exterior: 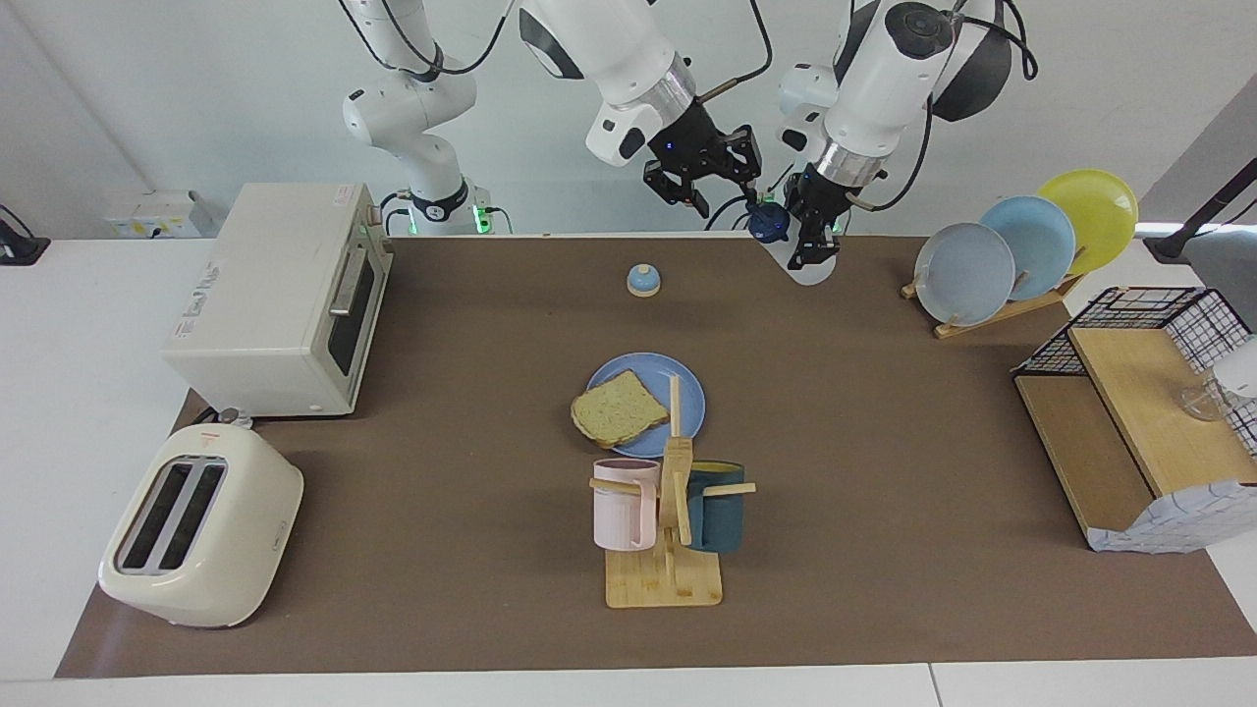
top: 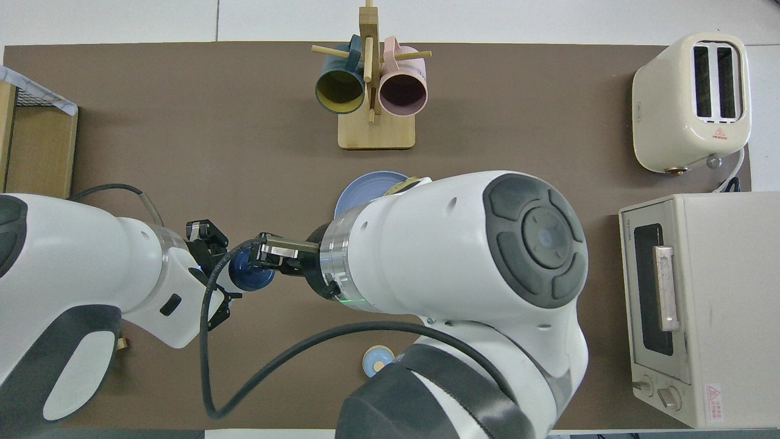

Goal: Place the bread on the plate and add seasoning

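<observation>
Resting on the round medium-blue plate (exterior: 648, 398) at frame centre, the pale tan bread slice (exterior: 617, 406) lies flat. At upper centre the right gripper (exterior: 709, 179) hangs with fingers spread, beside the left gripper (exterior: 807, 228) pinching the whitish navy-capped seasoning bottle (exterior: 769, 221).

Both arms raised, left gripper (exterior: 820, 236) clamped tight, right gripper (exterior: 709, 182) beside it, fingers parted

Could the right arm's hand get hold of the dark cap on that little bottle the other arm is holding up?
Probably yes. The left hand grips the seasoning bottle by its body, leaving the navy cap exposed. The right hand hangs just beside the cap, with nothing between them.
</observation>
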You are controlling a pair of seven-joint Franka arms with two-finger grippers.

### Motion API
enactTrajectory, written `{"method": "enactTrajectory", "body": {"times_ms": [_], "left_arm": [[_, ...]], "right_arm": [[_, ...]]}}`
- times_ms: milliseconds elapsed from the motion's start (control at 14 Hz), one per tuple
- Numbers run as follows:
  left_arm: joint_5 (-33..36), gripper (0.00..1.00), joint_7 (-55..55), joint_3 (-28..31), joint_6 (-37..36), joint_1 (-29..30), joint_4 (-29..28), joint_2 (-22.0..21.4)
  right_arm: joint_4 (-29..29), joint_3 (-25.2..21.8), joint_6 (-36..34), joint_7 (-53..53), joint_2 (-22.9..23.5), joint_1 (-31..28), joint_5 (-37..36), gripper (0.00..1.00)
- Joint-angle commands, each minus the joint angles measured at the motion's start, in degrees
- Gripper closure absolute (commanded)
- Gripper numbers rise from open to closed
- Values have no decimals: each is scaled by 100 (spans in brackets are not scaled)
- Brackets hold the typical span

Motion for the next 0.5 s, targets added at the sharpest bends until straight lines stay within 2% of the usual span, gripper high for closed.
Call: {"method": "enactTrajectory", "body": {"times_ms": [0, 215, 430], "left_arm": [[85, 100, -167, 8, 178, -79, -199, -194], [76, 100, -175, 8, 195, -79, -199, -194], [67, 100, -272, -1, 230, -79, -199, -194]], "right_arm": [[-84, 42, 219, 170, -60, 66, -93, 42], [-84, 42, 438, 302, 1, 171, -207, 44], [-84, 42, 448, 337, 11, 171, -208, 51]]}}
